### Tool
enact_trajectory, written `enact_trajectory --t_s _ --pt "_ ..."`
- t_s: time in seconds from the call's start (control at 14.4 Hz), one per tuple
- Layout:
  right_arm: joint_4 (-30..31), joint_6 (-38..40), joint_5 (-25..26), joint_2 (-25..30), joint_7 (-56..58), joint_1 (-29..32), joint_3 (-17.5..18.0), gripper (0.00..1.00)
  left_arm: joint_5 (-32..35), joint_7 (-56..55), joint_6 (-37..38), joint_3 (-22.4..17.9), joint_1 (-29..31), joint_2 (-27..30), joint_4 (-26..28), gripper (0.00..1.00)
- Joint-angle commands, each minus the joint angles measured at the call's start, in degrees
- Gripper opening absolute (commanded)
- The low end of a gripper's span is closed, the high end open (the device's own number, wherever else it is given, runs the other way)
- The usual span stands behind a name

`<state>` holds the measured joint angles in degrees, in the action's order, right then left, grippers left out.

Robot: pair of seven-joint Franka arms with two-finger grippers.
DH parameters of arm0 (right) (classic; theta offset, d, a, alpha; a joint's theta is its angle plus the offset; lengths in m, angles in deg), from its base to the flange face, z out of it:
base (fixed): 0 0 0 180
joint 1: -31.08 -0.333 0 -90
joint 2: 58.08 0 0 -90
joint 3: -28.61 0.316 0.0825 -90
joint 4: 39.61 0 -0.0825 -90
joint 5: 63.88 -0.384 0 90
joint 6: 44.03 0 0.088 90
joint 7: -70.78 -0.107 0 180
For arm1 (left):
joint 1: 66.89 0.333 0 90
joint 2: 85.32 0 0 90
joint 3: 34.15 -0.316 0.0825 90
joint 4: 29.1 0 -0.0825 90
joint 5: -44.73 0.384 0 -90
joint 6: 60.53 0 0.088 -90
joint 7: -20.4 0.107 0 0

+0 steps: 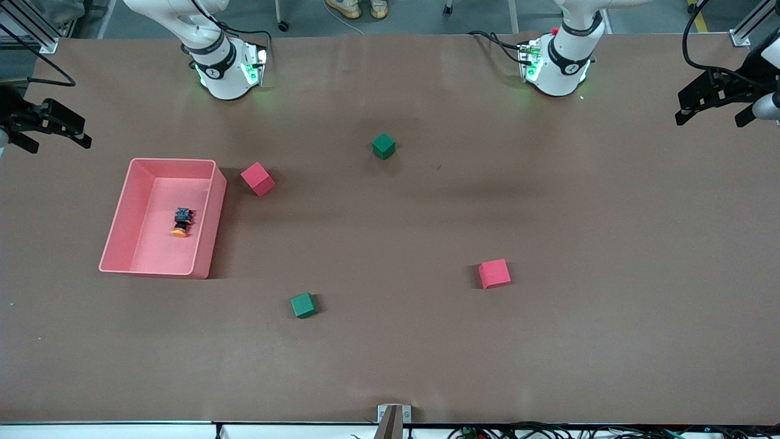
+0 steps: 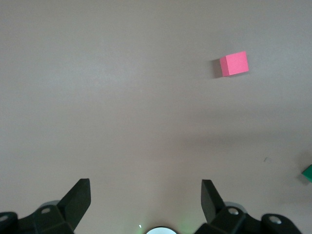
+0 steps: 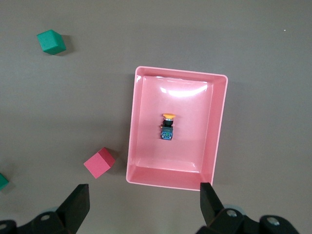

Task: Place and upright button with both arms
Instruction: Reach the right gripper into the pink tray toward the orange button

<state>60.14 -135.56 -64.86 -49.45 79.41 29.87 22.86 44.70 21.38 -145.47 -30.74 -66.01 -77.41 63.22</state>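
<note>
**Button lying on its side in the pink bin, both grippers empty**

So the tiny orange-capped push-button with the black-and-blue body (image 1: 181,222) lies tipped over inside the pink rectangular plastic bin (image 1: 205,227), toward the right arm's end of the brown counter (image 1: 390,353). The right gripper (image 1: 46,125) hangs up over that end, fingers spread wide, nothing in them. The left gripper (image 1: 719,100) waits over the other end, also wide and empty. Two red foam cubes and two green ones sit scattered about.
</note>
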Motion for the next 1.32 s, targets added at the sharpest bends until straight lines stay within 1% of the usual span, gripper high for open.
enact_trajectory --t_s 0.0,0.62,0.9,1.04,1.25 --pt "1.3 -0.5 -0.1 1.0 -0.1 0.4 0.5 1.0 -0.2 0.0 0.2 0.2 0.1 0.5 -0.2 1.0" --pt "1.5 -1.3 -0.1 0.4 0.1 0.4 0.5 1.0 -0.2 0.3 -0.1 0.2 0.2 0.4 0.2 1.0" --pt "1.8 -1.8 -0.2 -2.7 0.0 0.9 0.3 1.0 -0.2 0.4 -0.3 0.2 0.3 0.3 0.1 1.0" --pt "4.5 -4.9 -0.1 -3.1 0.3 0.9 0.2 1.0 -0.2 0.4 -0.4 0.2 0.3 0.3 0.1 1.0" --pt "10.4 -12.2 -0.1 -3.0 0.4 1.1 0.1 1.0 -0.2 0.4 -0.5 0.2 0.3 0.2 0.1 1.0"
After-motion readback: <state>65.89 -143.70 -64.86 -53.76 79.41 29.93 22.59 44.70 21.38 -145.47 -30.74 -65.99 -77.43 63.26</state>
